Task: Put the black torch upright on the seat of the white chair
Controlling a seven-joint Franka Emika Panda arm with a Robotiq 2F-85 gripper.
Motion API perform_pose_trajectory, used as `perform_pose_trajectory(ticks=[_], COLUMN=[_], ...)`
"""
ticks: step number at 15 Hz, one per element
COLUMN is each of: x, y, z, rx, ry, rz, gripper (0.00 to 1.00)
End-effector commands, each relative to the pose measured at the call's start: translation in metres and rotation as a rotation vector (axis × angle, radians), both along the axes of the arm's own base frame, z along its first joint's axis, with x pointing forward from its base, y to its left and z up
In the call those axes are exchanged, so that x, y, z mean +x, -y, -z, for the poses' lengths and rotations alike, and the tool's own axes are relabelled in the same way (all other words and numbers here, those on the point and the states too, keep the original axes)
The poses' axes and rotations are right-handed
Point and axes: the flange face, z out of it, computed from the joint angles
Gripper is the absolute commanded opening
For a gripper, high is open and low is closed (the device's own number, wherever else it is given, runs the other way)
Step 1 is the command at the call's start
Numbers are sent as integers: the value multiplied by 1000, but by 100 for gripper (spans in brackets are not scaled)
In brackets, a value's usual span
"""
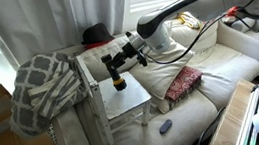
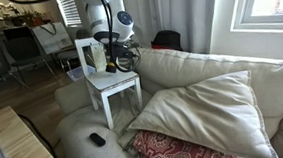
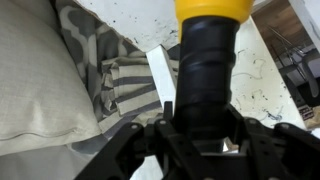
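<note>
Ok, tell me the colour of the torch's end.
Yellow-orange, on the black torch; clearest in the wrist view.

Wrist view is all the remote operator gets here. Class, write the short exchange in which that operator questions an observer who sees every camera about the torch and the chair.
Operator: I see the black torch clamped in the gripper, with a white surface behind it. How does the torch stand?
Observer: In an exterior view it hangs roughly vertical, yellow end down, over the seat of the white chair. I cannot tell whether it touches.
Operator: What lies near the chair, outside my frame?
Observer: In both exterior views a small dark gadget lies on the sofa, apart from the chair.
</note>
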Motion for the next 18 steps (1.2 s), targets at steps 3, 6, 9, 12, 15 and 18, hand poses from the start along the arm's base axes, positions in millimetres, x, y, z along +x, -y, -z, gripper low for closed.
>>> perform_pose_trajectory(ticks=[3,6,9,12,15,18], x=[-22,-20,-20,-28,-37,-47], y=[-4,-7,-6,-2,-3,6], z=[8,17,17,29,27,36], rx=[86,47,63,46,67,45], ry=[179,134,145,205,279,257], rz=[-13,-25,-20,-89,-126,-135], gripper=[25,50,25,25,25,25])
